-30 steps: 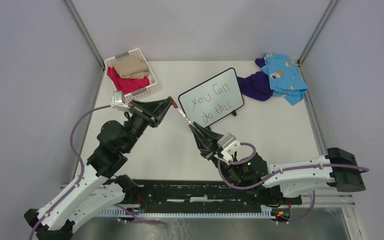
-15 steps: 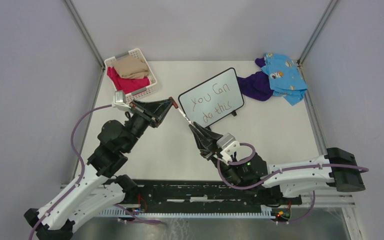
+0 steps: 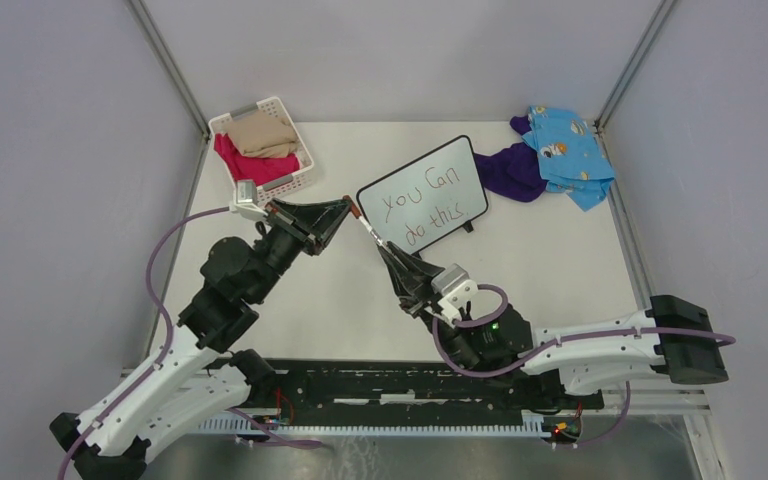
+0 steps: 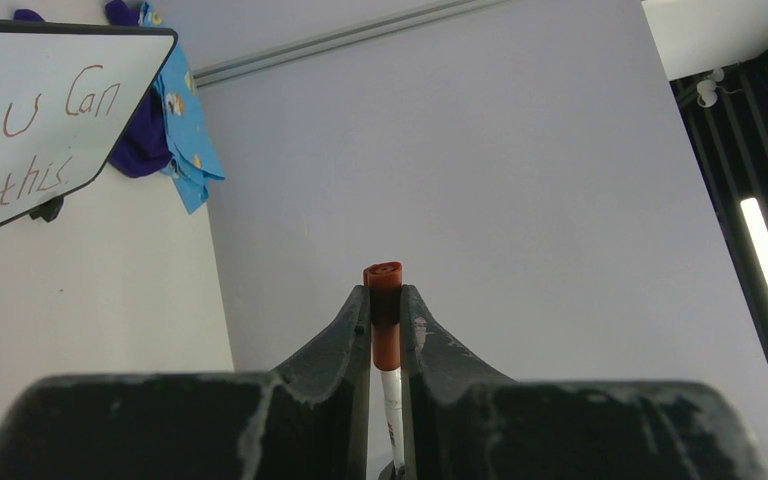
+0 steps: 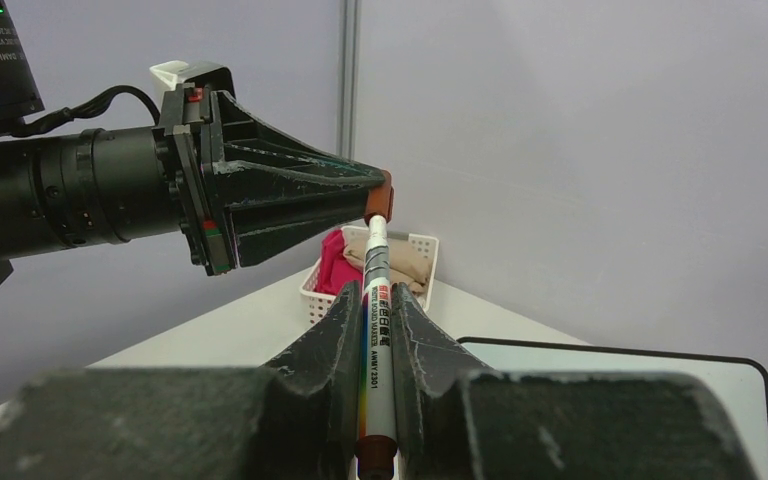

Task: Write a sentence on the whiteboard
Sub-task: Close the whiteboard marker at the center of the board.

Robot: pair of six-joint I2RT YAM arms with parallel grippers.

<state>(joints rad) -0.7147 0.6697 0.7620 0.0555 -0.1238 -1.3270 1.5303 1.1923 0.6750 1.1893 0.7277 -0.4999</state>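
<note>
Top external: whiteboard (image 3: 423, 193) reads "you can do this"; left fingers (image 3: 318, 216) pinch cap (image 3: 352, 211), right fingers (image 3: 397, 264) marker (image 3: 369, 233).

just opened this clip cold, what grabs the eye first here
The two tools meet mid-table over one board marker: the right tool grips its barrel, the left tool pinches the reddish-brown cap at its tip. Just behind stands the whiteboard, its sentence reading "you can do this" in two lines.
</note>
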